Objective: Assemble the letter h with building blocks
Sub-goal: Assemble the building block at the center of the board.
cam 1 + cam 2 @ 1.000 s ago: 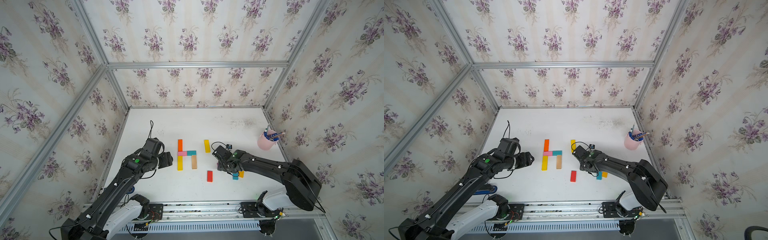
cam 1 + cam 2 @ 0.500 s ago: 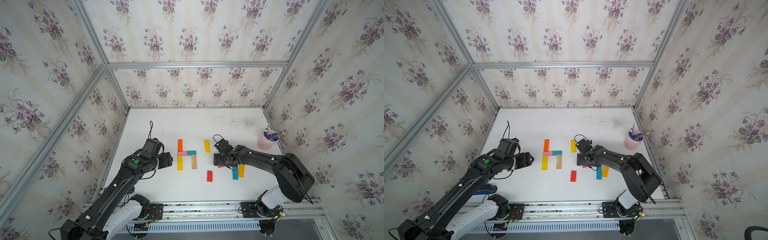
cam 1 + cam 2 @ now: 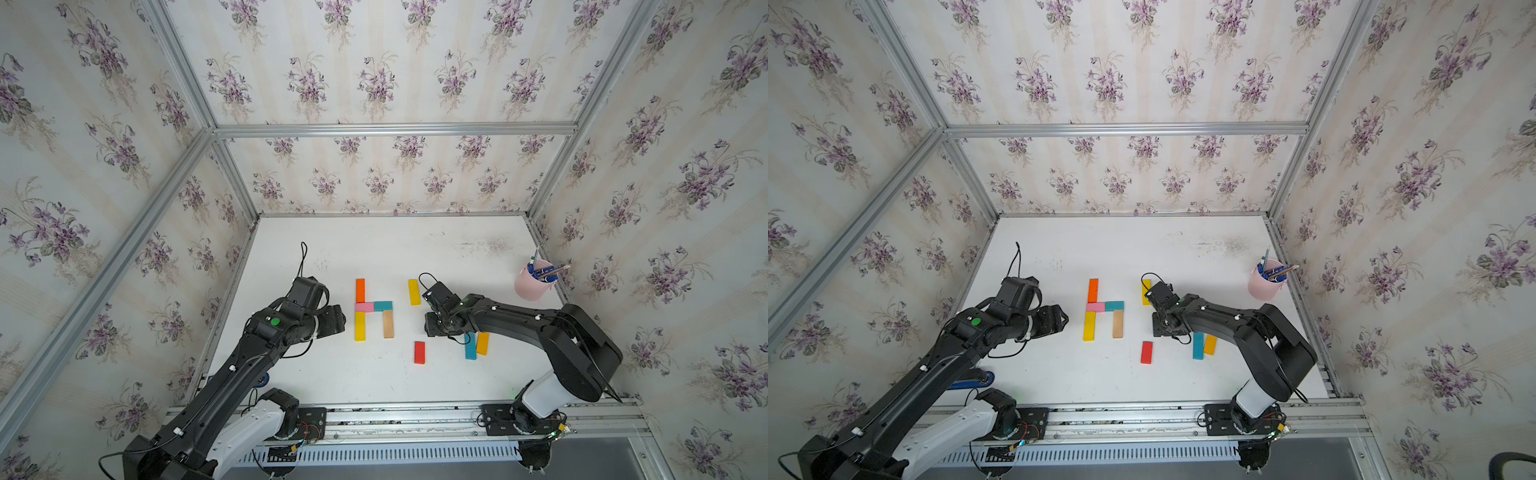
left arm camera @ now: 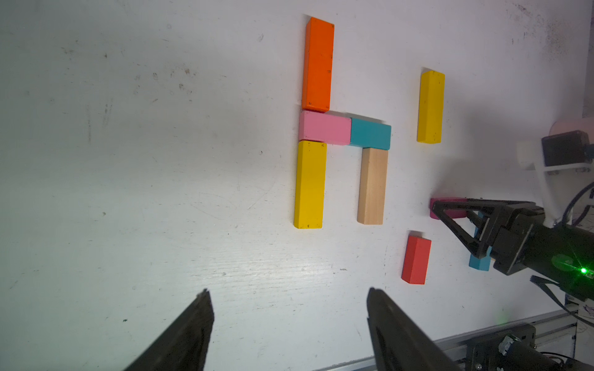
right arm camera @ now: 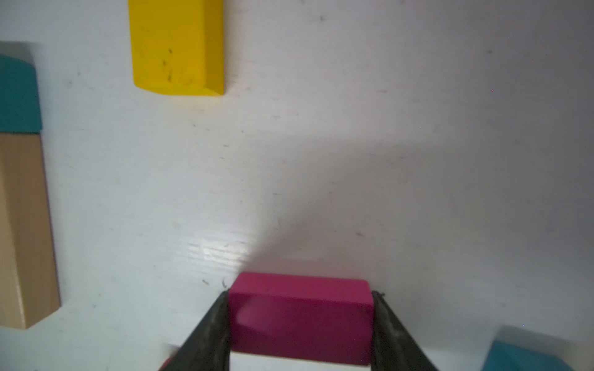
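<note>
The right gripper (image 5: 299, 297) has its two black jaws pressed against the short ends of a small magenta wooden block (image 5: 300, 321), down at the level of the white table (image 5: 321, 160). Whether the block is raised off the surface cannot be told. Only the right wrist view shows this grip plainly. The left wrist view catches just a sliver of magenta behind the fingers, and in both top views the gripper's body hides the block altogether.

The left gripper (image 4: 288, 292) stands wide with nothing between its jaws, over bare table.

Nearest the front rail lies a short red wooden block (image 3: 419, 352), alone. Just beyond it, a blue wooden bar (image 3: 470, 347) and an amber wooden bar (image 3: 482, 343) lie side by side, touching. The amber one shows only in the top views.

Farther back sits the letter. A long yellow wooden bar (image 4: 308, 184), a short pink block (image 4: 324, 127) and an orange wooden bar (image 4: 318, 64) form the stem. A short teal block (image 4: 370, 136) touches the pink one, with a tan wooden bar (image 4: 372, 186) under it.

A second yellow bar (image 4: 430, 107) lies apart, beside the teal block. Farthest, by the right wall, stands a pale pink cup of pens (image 3: 530, 286).
</note>
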